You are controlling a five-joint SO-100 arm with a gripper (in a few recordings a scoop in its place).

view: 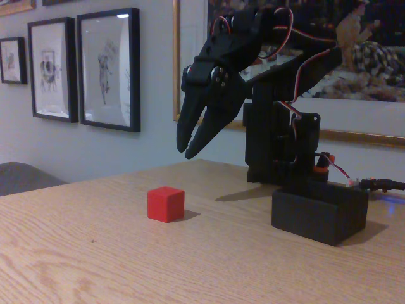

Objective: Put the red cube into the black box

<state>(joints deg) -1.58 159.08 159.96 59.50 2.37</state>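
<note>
In the fixed view, the red cube (166, 204) is seen resting on the wooden table (95, 253), with one vertical edge turned toward the camera; no long axis is offered, so either pair of faces could be taken. The gripper (188, 151) is held in the air above the cube and slightly to its right, well apart from it, its fingers pointed down and leftward, parted only a little and holding nothing. A descent down and slightly leftward is judged to be needed. The black box (319, 218) is placed to the right of the cube, near the arm's base; its interior cannot be seen from this low angle, so its contents cannot be told.
</note>
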